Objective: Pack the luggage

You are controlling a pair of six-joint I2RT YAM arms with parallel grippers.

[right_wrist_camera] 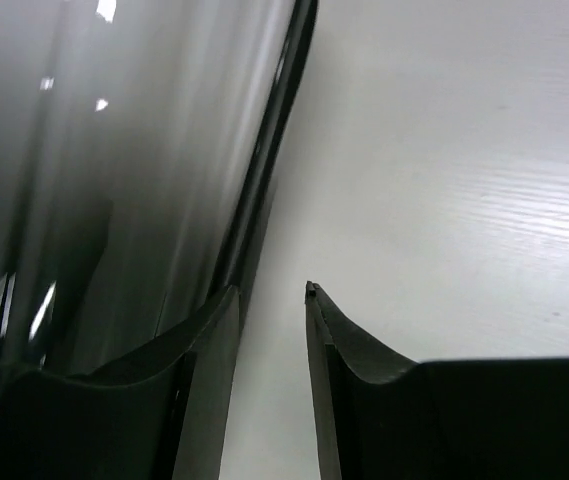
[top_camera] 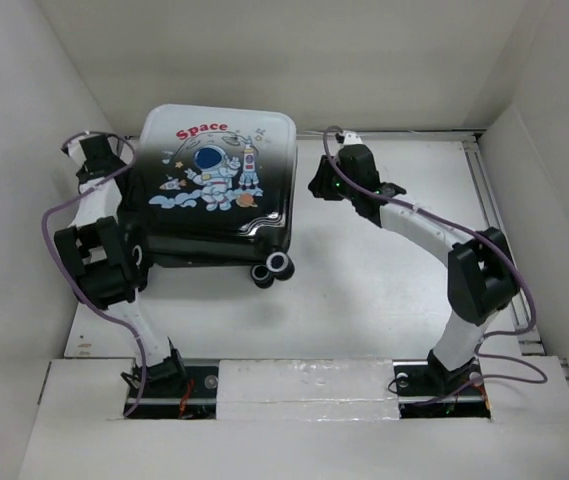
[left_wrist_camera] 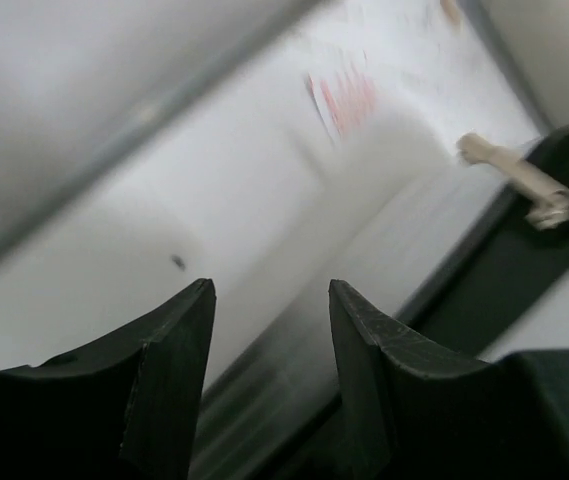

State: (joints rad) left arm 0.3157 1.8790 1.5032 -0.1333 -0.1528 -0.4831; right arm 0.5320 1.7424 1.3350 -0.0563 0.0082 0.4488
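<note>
Okay, the luggage [top_camera: 214,190] lies flat and zipped shut on the tabletop [top_camera: 364,310], up toward the far left corner. The astronaut print faces up, the white end of the shell points at the far edge, and the black end points at the near edge. Its black wheels [top_camera: 274,268] poke out at the corner of the case nearest the middle of the tabletop.

Over on the left, the left pincer [top_camera: 102,155] sits just beside the case's far left corner, close to the tabletop's left edge. From its own camera, the left fingers [left_wrist_camera: 169,380] stand well apart with nothing between them, so that pincer is open. Beyond them everything is blurred: a white surface with a smear of red, and a pale zipper pull [left_wrist_camera: 519,180] lying against a dark band.

Across the case, the right pincer [top_camera: 322,186] hangs by the luggage's right side, nearer the far edge than the near one. Its wrist view puts the glossy grey-to-black shell right alongside one of the right fingers [right_wrist_camera: 209,380]; whether they touch, I cannot tell. Only a narrow gap separates those fingers, with bare white tabletop showing through it, so this pincer is slightly parted and gripping nothing. Purple cables [top_camera: 46,215] loop along both arms.
</note>
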